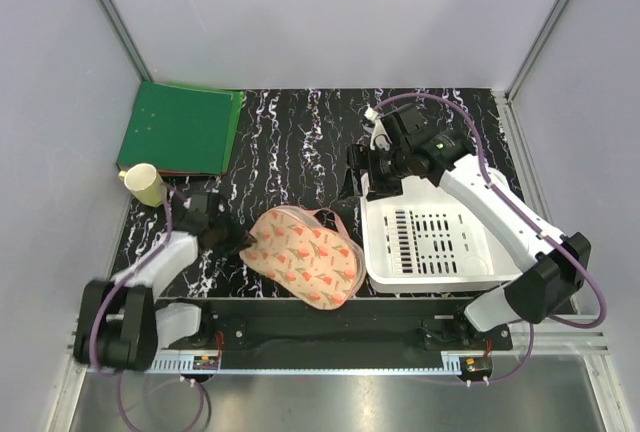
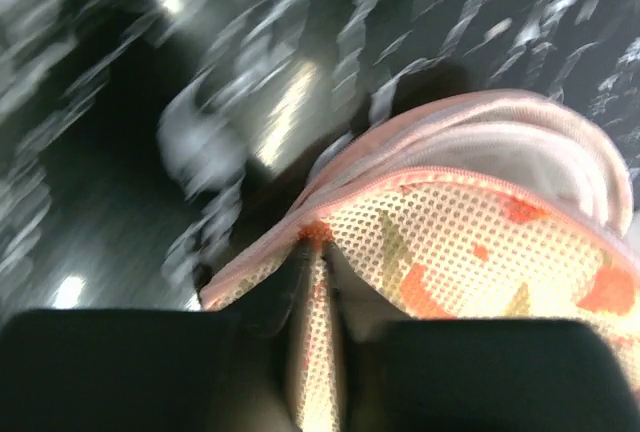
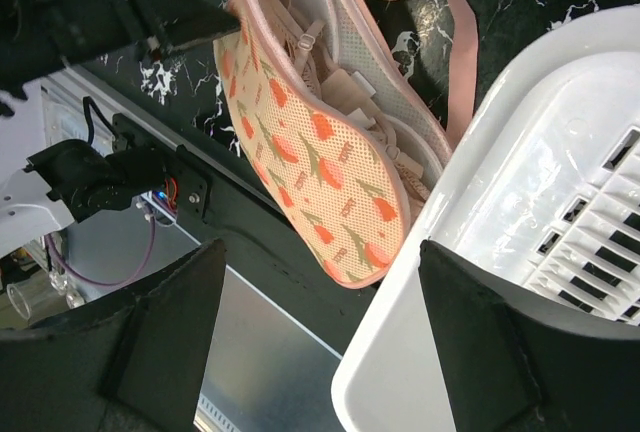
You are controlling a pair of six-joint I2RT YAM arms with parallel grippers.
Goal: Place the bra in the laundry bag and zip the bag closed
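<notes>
**One bag, one bra, two pincers**

I count one laundry bag point(image 1: 305, 257), one bra point(image 3: 345, 82), one white slotted basket point(image 1: 430, 237), one green folder point(image 1: 180, 130) and one pale yellow cup point(image 1: 145, 184), all on the black marbled table point(image 1: 290, 142).

The laundry bag lies near the front edge, between my two arms and just left of the basket. It is peanut-shaped, peach with red-orange wedge prints over fine mesh. Its pink loop strap point(image 3: 450, 42) curls out on the far side. The edge facing the basket gapes, not zipped.

The bra is inside the bag. From my right wrist I see its thin dusty-pink straps and small clasps bunched between the two halves. The cups I cannot make out.

My left pincer point(image 1: 238, 244) sits low at the bag's left end. A ridge of its mesh fabric runs between my fingers point(image 2: 110, 372), but the view is blurred, and I cannot tell whether I grip it.

My right pincer point(image 3: 322, 252) hangs above the basket's far left corner, spread wide and holding nothing.
</notes>
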